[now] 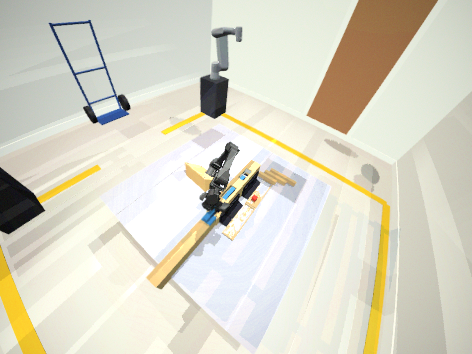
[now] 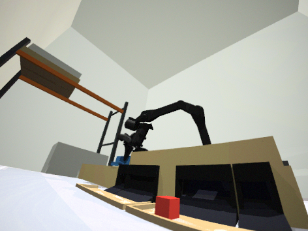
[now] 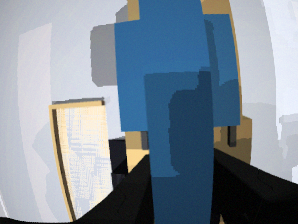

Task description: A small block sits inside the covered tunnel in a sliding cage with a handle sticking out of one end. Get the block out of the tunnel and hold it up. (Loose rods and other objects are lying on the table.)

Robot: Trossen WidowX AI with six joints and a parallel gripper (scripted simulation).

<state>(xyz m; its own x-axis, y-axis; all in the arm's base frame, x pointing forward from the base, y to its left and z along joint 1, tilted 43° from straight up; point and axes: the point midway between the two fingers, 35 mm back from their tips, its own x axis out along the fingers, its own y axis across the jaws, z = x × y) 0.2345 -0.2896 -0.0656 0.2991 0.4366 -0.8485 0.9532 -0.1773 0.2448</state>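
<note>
The small red block [image 1: 254,198] [image 2: 167,207] is out of the tunnel [image 1: 233,192] [image 2: 202,153], in a light wood tray [image 1: 231,235] [image 2: 98,192] low in the outside view. From the gripper [image 1: 209,212] [image 2: 125,160] [image 3: 180,159], it lies up and right in the top view. The tray's long side points that way too. The gripper pinches the blue handle [image 1: 209,216] [image 2: 122,160] [image 3: 181,125]. The one arm [image 1: 231,152] [image 2: 179,106] bends over and reaches down. It likely must let go next.

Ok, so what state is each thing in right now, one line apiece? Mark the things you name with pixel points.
Gripper [image 1: 212,212] [image 2: 126,158] [image 3: 180,159]: shut on the blue handle.
Blue handle [image 1: 208,217] [image 2: 122,159] [image 3: 175,110]: gripped.
Red block [image 1: 254,198] [image 2: 167,207]: in a shallow tray [image 2: 196,224], not held.
Rods [image 1: 283,177]: lying loose.
Hand truck [image 1: 90,70]: standing upright.
</note>
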